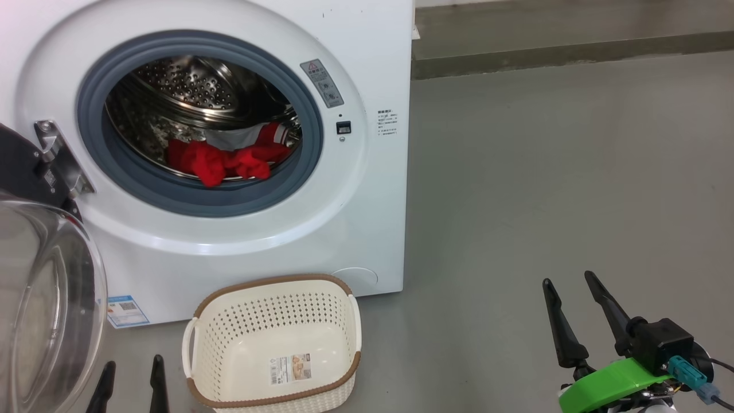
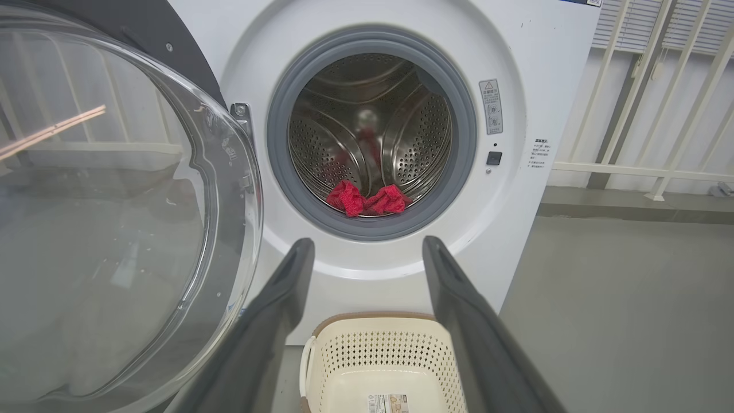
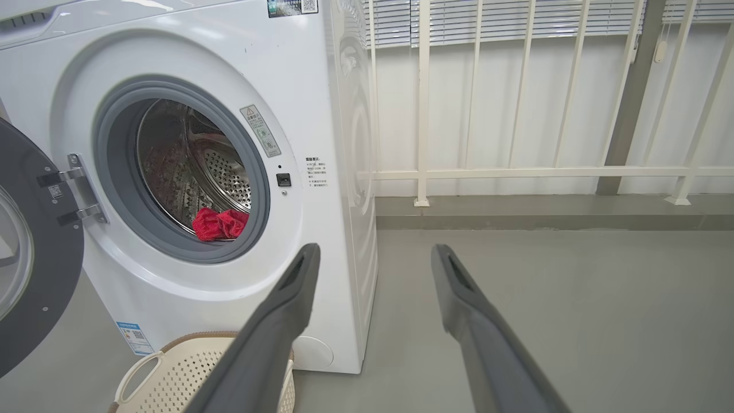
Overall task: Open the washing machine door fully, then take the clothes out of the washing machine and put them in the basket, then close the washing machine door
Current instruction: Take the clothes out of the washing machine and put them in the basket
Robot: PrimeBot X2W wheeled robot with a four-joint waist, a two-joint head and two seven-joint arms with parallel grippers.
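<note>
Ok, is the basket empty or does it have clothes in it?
Empty. The basket shows its bare bottom with only the paper label on it; the red clothes lie inside the washing machine.

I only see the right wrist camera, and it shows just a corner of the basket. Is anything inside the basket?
Observer: No clothes. The head view shows the basket holding just a paper label stuck on its bottom.
Operator: Where's my other gripper?
Observer: The left gripper is open, low in the head view, just left of the basket.
Operator: Are the clothes all red?
Observer: Not quite. From above, the red clothes have a grey-white piece lying behind them in the drum.
</note>
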